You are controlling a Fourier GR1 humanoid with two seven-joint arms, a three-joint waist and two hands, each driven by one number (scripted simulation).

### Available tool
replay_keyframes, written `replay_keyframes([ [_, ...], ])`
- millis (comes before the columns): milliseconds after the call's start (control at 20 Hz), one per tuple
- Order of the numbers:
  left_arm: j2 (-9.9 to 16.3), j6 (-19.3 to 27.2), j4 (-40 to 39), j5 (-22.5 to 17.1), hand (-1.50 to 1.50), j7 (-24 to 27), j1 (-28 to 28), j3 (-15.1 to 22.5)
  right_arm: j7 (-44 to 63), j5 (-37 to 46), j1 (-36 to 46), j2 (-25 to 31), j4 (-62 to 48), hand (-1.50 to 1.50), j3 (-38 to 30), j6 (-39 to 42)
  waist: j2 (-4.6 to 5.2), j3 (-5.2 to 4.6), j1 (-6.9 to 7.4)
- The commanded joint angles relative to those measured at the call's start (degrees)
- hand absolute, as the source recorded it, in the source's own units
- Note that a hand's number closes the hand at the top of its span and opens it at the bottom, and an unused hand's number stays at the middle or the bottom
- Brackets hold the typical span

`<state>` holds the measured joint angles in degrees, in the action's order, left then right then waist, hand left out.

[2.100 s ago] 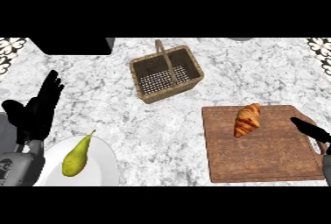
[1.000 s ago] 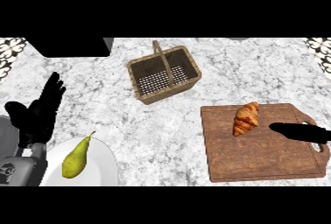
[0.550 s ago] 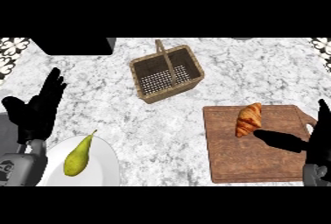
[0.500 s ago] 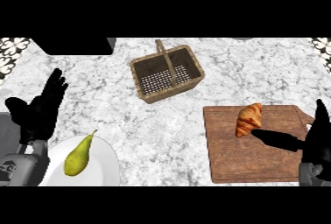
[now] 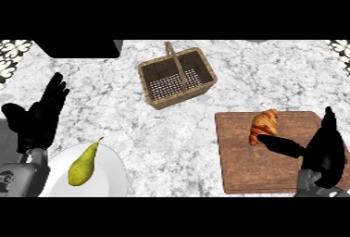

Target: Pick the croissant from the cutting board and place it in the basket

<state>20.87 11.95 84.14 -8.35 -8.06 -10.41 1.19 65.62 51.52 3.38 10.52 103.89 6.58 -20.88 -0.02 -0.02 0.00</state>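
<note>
Croissant (image 5: 263,126) lies on the cutting board (image 5: 273,171), near the board's top edge, long axis running top-right to bottom-left. Not held.

Right hand (image 5: 322,152) is over the board's right side, open: fingers straight and pointing up along the right edge, thumb stretched left with its tip right at the croissant's lower end. Can't tell whether the tip is touching or just short of it. Nothing is enclosed by the hand.

Basket (image 5: 178,77) sits on the counter (image 5: 171,134) up and left of the board, well apart from it, handle arched across the middle. Interior shows only its mesh bottom.

Left hand (image 5: 37,120) is at the left edge, open, fingers straight and pointing up, resting, holding nothing.

White plate (image 5: 109,178) at lower left just beside the left forearm, with a green pear (image 5: 84,165) lying on it, stem toward upper right.
</note>
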Motion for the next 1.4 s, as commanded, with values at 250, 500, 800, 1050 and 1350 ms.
replay_keyframes([
  [250, -1.57, -1.97, -0.87, 1.13, 0.0, 0.78, -0.81, -1.69, 4.24, 6.72, 2.65, -7.92, -3.24, -1.5, -2.27, -0.14, 0.0, 0.01, -0.01],
  [500, -1.64, -3.58, -4.19, 1.77, 0.0, 2.76, -0.93, -3.32, 2.19, 6.49, 0.96, -9.74, -3.6, -1.5, -4.17, 1.16, 0.04, 0.0, -0.19],
  [800, -3.42, -2.14, 4.46, 3.51, 0.0, -0.89, 3.52, -1.45, -0.39, 6.76, 3.4, -10.36, -11.78, -1.5, -7.39, 0.51, 0.0, 0.03, 0.27],
  [1050, -4.11, -3.04, -0.47, 4.2, 0.0, -0.2, -0.79, -3.65, 1.7, 7.05, 3.47, -10.49, -7.7, -1.5, -7.59, 5.47, 0.0, 0.01, -0.11],
  [1350, -3.07, -6.17, -1.18, 3.98, 0.0, 1.07, 0.42, -6.63, -2.18, 5.39, 2.59, -10.5, -13.66, -1.5, -6.67, -0.47, 0.01, 0.02, 0.01],
])
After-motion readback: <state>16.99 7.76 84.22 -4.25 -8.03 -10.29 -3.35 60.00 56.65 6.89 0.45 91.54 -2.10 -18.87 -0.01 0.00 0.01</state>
